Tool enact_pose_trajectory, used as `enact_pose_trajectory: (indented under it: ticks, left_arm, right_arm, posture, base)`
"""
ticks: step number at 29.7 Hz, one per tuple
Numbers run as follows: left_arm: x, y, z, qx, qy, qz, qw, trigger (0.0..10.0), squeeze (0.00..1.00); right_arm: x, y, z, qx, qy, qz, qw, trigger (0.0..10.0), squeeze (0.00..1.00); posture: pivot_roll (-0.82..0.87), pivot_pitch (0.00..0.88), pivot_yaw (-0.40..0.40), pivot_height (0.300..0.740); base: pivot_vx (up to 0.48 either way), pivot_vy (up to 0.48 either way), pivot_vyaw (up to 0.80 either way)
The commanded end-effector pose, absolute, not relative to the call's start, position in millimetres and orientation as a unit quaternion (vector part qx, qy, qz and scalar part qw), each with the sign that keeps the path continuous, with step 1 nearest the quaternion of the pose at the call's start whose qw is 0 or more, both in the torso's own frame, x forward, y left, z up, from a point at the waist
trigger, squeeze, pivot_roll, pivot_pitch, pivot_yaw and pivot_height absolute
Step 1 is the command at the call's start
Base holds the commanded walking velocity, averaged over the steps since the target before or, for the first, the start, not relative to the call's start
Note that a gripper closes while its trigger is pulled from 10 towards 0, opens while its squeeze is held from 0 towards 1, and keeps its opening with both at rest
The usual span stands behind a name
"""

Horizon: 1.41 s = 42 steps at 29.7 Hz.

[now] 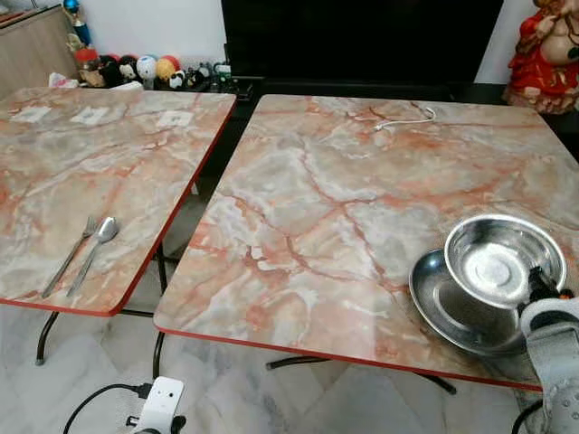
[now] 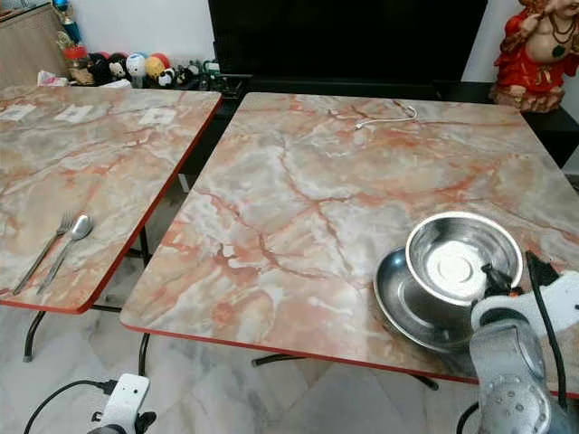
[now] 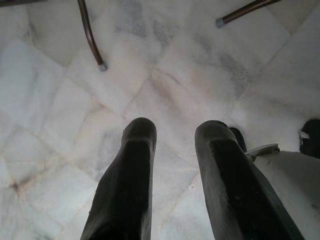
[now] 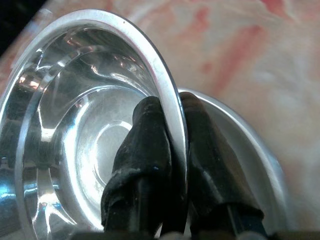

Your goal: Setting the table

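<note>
A steel bowl [image 1: 500, 259] sits tilted over a steel plate [image 1: 448, 312] near the front right of the right marble table [image 1: 362, 208]. My right gripper [image 4: 170, 145] is shut on the bowl's near rim [image 4: 172, 107], one finger inside and one outside; its silver arm [image 1: 554, 348] rises from the lower right. A fork [image 1: 71, 256] and a spoon [image 1: 96, 249] lie side by side near the front edge of the left marble table [image 1: 99, 172]. My left gripper [image 3: 172, 165] hangs open over the white floor, nothing between its fingers.
A gap with table legs [image 1: 156, 353] separates the two tables. A white cable [image 1: 404, 120] lies at the far side of the right table. Toys [image 1: 145, 68], a dark TV unit [image 1: 362, 41] and a red statue [image 1: 547, 54] stand behind. A black cord [image 1: 95, 398] runs from my left arm, above the floor.
</note>
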State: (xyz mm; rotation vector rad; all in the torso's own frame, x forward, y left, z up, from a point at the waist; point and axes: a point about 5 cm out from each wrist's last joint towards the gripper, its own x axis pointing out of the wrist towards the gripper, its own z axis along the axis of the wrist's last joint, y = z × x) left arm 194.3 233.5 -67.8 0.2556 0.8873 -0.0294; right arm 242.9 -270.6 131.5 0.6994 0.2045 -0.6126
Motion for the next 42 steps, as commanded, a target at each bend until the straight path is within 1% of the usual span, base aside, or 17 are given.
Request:
enact_pose_trajectory:
  ticks: [1, 9, 16, 23, 28, 29, 30, 31, 32, 33, 34, 35, 36, 42]
  left_arm:
    - [190.2, 236.9, -69.6, 0.126, 0.441, -0.013, 0.889, 10.0, 0.0]
    - [190.3, 236.6, -69.6, 0.128, 0.44, -0.016, 0.889, 10.0, 0.0]
    - [189.5, 237.5, -69.8, 0.13, 0.441, -0.015, 0.888, 10.0, 0.0]
    - [189.7, 238.4, -69.5, 0.129, 0.442, -0.012, 0.888, 10.0, 0.0]
    - [189.9, 238.7, -69.4, 0.128, 0.441, -0.01, 0.888, 10.0, 0.0]
    - [189.9, 238.8, -69.3, 0.127, 0.441, -0.009, 0.888, 10.0, 0.0]
    - [189.8, 238.8, -69.3, 0.127, 0.441, -0.009, 0.888, 10.0, 0.0]
    - [189.8, 238.8, -69.4, 0.127, 0.441, -0.009, 0.888, 10.0, 0.0]
    - [189.7, 239.1, -69.3, 0.127, 0.441, -0.008, 0.888, 10.0, 0.0]
    - [189.6, 239.4, -69.3, 0.127, 0.441, -0.007, 0.888, 10.0, 0.0]
    - [189.5, 239.6, -69.3, 0.127, 0.442, -0.007, 0.888, 10.0, 0.0]
    - [189.5, 239.6, -69.3, 0.127, 0.442, -0.007, 0.888, 10.0, 0.0]
    - [189.3, 239.9, -69.3, 0.127, 0.442, -0.007, 0.888, 10.0, 0.0]
    - [189.4, 240.2, -69.1, 0.125, 0.441, -0.006, 0.889, 10.0, 0.0]
  right_arm:
    - [239.8, -268.7, 135.1, 0.336, 0.099, -0.292, 0.89, 10.0, 0.0]
    - [239.1, -261.2, 123.7, 0.326, 0.139, -0.281, 0.892, 10.0, 0.0]
    - [240.7, -260.6, 119.6, 0.329, 0.146, -0.281, 0.89, 10.0, 0.0]
    - [244.3, -270.1, 112.3, 0.31, 0.152, -0.297, 0.89, 10.0, 0.0]
    - [248.2, -268.8, 112.9, 0.309, 0.151, -0.292, 0.893, 10.0, 0.0]
    - [249.7, -267.7, 113.2, 0.31, 0.149, -0.291, 0.893, 10.0, 1.0]
    - [250.9, -266.6, 112.9, 0.311, 0.149, -0.29, 0.893, 10.0, 0.97]
    - [251.6, -265.9, 112.5, 0.312, 0.149, -0.289, 0.893, 10.0, 0.97]
    - [253.5, -263.8, 111.6, 0.314, 0.149, -0.284, 0.894, 10.0, 0.75]
    - [254.4, -262.6, 111.6, 0.315, 0.149, -0.279, 0.895, 10.0, 0.49]
    - [255.0, -261.4, 111.7, 0.315, 0.15, -0.275, 0.896, 10.0, 0.09]
    - [255.0, -261.4, 111.7, 0.315, 0.15, -0.275, 0.896, 10.0, 0.09]
    - [255.7, -260.2, 112.0, 0.314, 0.15, -0.272, 0.897, 10.0, 0.0]
    - [254.5, -259.8, 109.9, 0.305, 0.159, -0.274, 0.898, 10.0, 0.0]
  posture:
    - [0.03, 0.0, 0.004, 0.74]
    - [0.03, 0.0, 0.006, 0.74]
    - [0.03, 0.0, 0.005, 0.74]
    - [0.04, 0.0, 0.004, 0.74]
    - [0.04, 0.0, 0.005, 0.74]
    - [0.04, 0.0, 0.006, 0.74]
    - [0.04, 0.001, 0.005, 0.74]
    - [0.04, 0.001, 0.005, 0.74]
    - [0.05, 0.003, 0.006, 0.74]
    - [0.05, 0.003, 0.006, 0.74]
    - [0.05, 0.003, 0.006, 0.74]
    - [0.05, 0.003, 0.006, 0.74]
    - [0.05, 0.005, 0.005, 0.74]
    - [0.04, 0.006, 0.003, 0.74]
  base:
    - [0.0, 0.0, 0.0]
    - [0.0, 0.0, 0.0]
    - [0.0, 0.0, 0.0]
    - [0.0, 0.0, 0.0]
    - [0.0, 0.0, 0.0]
    - [0.0, 0.0, 0.0]
    - [0.0, 0.0, 0.0]
    - [0.0, 0.0, 0.0]
    - [0.0, 0.0, 0.0]
    - [0.0, 0.0, 0.0]
    - [0.0, 0.0, 0.0]
    - [0.0, 0.0, 0.0]
    - [0.0, 0.0, 0.0]
    - [0.0, 0.0, 0.0]
